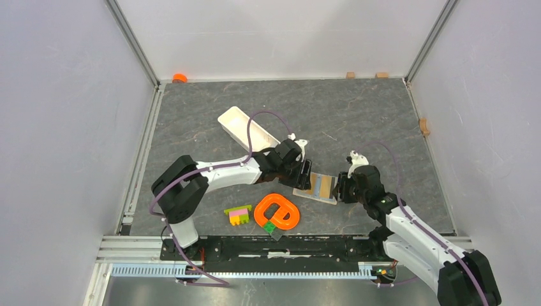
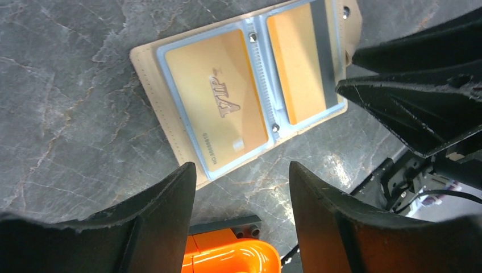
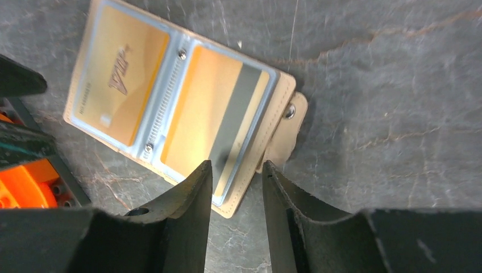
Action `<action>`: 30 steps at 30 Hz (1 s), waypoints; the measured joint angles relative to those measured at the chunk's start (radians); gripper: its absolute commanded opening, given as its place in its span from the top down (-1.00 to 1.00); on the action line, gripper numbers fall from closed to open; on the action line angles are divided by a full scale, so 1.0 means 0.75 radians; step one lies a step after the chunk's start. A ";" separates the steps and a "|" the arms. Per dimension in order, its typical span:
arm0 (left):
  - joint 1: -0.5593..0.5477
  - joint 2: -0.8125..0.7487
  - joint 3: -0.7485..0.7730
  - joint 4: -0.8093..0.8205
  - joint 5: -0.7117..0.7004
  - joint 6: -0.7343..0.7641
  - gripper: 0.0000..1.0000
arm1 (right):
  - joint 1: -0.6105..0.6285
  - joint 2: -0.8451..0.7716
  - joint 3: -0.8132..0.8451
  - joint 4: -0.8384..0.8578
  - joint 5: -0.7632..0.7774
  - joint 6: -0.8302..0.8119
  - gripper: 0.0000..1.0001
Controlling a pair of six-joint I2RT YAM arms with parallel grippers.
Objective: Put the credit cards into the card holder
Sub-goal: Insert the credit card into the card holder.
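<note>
— Where is the card holder to be found?

— The card holder is laid open and flat on the grey table, about the middle, between the two grippers. A white tray is seen farther off to the left. An orange ring-shaped piece and toy bricks are set nearer, also to the left.

— What writing can be read?

— Two gold cards are held side by side in clear sleeves inside the holder. On the left card "VIP" is printed in slanted letters. A small line beginning "NO" is set along one long edge, but its digits cannot be read with certainty. The right card is shown back up, with a grey stripe across it. A clasp tab with a metal snap is seen at the holder's right edge.

— And how are the grippers placed?

— The left gripper is held at the holder's left edge, its fingers spread wide. The right gripper is placed at the right edge, just beside the clasp tab, its fingers parted by a narrow gap. Whether the holder is touched by either cannot be told.
</note>
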 measured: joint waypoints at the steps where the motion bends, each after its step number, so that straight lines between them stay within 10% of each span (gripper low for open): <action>1: 0.000 0.004 0.000 0.001 -0.011 0.000 -0.35 | 0.000 0.009 -0.013 0.003 -0.009 0.010 0.16; 30: 0.012 0.074 -0.030 0.022 -0.060 0.034 -0.13 | 0.000 0.021 -0.039 0.073 -0.114 0.076 0.30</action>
